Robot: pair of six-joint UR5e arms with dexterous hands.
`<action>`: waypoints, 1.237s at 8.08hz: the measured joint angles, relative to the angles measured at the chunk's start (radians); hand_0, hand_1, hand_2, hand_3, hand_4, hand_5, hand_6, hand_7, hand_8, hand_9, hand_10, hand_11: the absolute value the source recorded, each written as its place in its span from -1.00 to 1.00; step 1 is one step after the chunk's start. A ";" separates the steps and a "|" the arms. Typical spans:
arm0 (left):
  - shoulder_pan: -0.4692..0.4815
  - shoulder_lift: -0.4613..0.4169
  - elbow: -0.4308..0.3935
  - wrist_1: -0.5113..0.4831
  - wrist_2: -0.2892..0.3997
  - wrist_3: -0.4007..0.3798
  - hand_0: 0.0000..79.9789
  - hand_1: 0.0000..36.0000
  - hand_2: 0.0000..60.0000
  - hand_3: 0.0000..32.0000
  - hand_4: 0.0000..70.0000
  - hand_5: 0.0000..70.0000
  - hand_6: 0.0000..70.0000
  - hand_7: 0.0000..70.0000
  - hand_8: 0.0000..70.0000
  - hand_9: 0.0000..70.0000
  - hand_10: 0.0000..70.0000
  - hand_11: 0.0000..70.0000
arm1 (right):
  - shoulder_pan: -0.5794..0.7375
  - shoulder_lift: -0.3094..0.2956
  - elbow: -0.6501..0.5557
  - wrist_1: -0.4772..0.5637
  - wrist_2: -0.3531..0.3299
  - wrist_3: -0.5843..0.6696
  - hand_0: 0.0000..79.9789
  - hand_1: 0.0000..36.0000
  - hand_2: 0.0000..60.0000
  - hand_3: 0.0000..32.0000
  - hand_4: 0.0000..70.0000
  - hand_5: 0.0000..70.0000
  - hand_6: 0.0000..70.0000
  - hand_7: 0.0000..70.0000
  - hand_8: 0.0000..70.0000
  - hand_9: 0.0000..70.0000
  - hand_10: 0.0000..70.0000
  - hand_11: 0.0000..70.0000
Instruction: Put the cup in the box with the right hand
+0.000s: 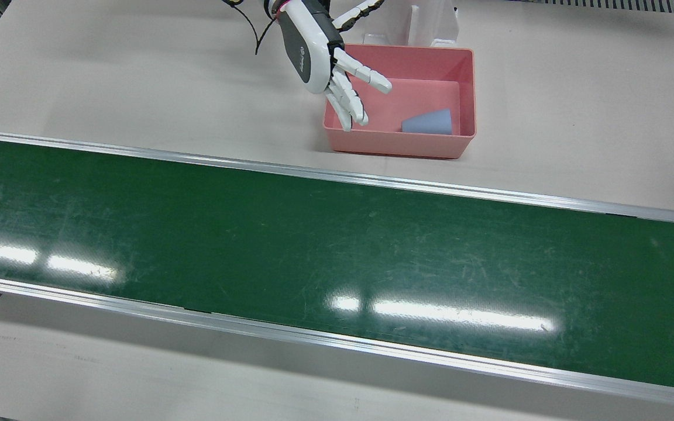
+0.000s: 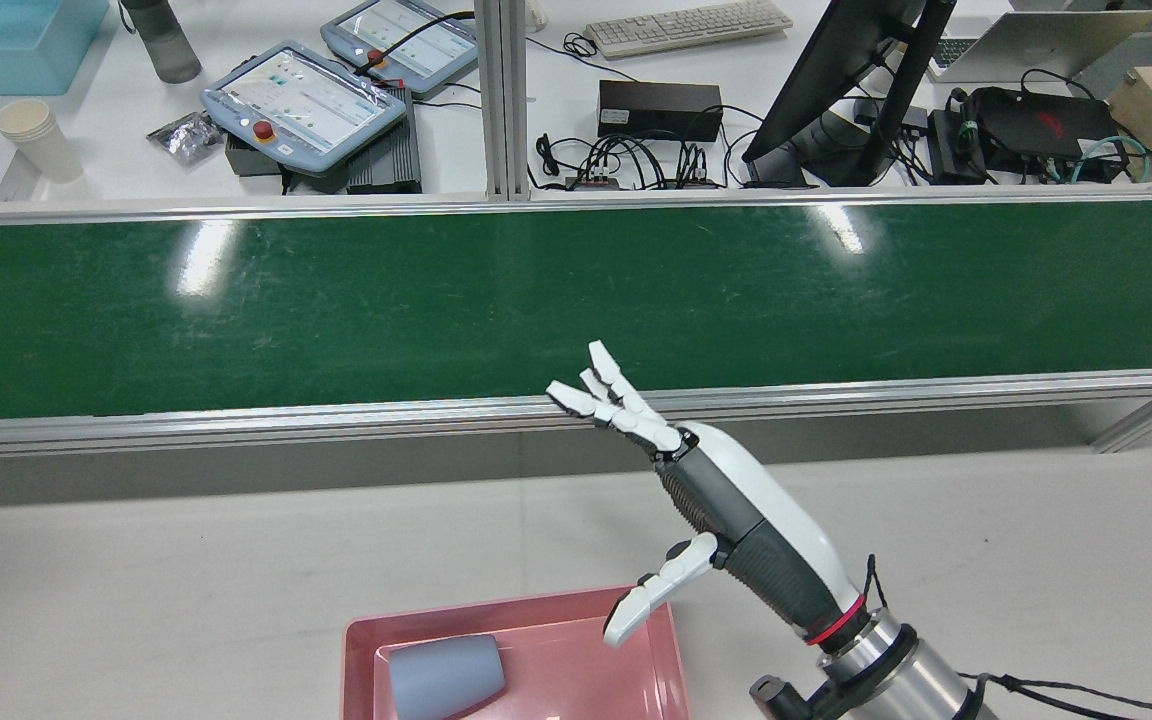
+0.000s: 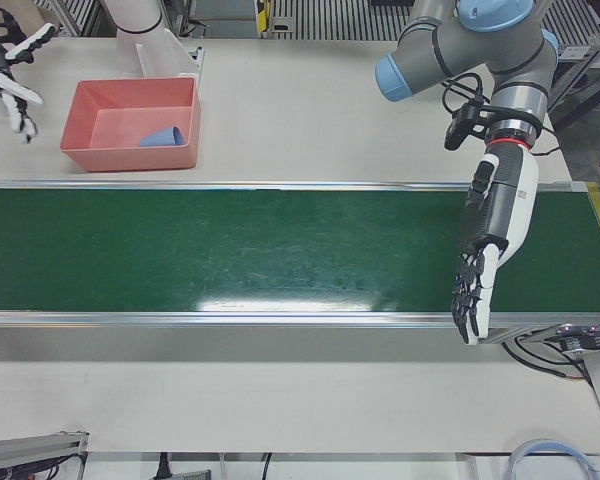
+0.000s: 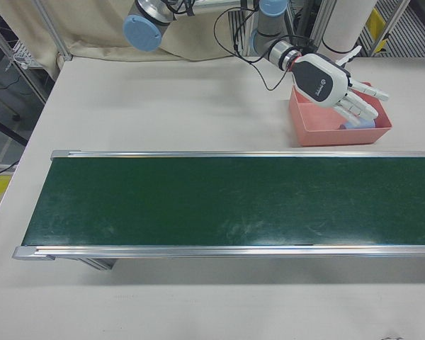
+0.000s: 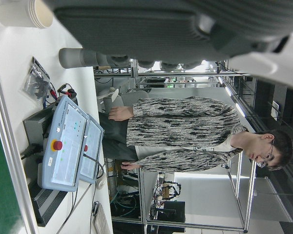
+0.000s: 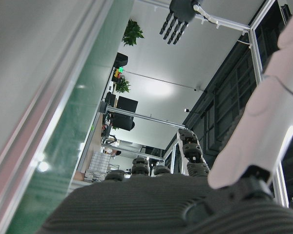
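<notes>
A blue-grey cup [image 1: 427, 121] lies on its side inside the pink box [image 1: 398, 145], near the box's front wall. It also shows in the rear view [image 2: 446, 675] and the left-front view [image 3: 162, 137]. My right hand [image 1: 319, 52] is open with fingers spread and holds nothing. It hovers above the box's edge, apart from the cup, and also shows in the rear view [image 2: 736, 510] and the right-front view [image 4: 333, 83]. My left hand [image 3: 490, 230] is open and empty, with fingers pointing out nearly level over the far end of the belt.
A long green conveyor belt [image 1: 337, 251] with metal rails runs across the table in front of the box. A white arm pedestal [image 1: 425, 23] stands right behind the box. Beyond the belt, teach pendants [image 2: 301, 100] and a monitor [image 2: 836, 90] sit on a desk.
</notes>
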 measured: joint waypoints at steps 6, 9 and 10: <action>0.000 0.000 -0.001 0.000 0.000 0.000 -1.00 -1.00 -1.00 -1.00 -1.00 -1.00 -1.00 -1.00 -1.00 -1.00 -1.00 -1.00 | 0.813 -0.085 -0.110 -0.367 -0.527 0.608 0.19 -0.44 -1.00 -1.00 -1.00 -0.87 -0.88 -0.67 -0.83 -0.72 -1.00 -0.97; 0.000 0.000 -0.002 0.000 0.000 0.000 -1.00 -1.00 -1.00 -1.00 -1.00 -1.00 -1.00 -1.00 -1.00 -1.00 -1.00 -1.00 | 1.207 -0.186 -0.368 -0.121 -0.778 0.754 0.19 -0.45 -1.00 -1.00 -1.00 -0.87 -0.83 -0.42 -0.81 -0.64 -1.00 -0.98; -0.001 0.000 -0.002 0.000 0.000 0.000 -1.00 -1.00 -1.00 -1.00 -1.00 -1.00 -1.00 -1.00 -1.00 -1.00 -1.00 -1.00 | 1.305 -0.236 -0.429 -0.048 -0.807 0.776 0.18 -0.49 -1.00 -1.00 -1.00 -0.88 -0.83 -0.39 -0.79 -0.61 -1.00 -0.97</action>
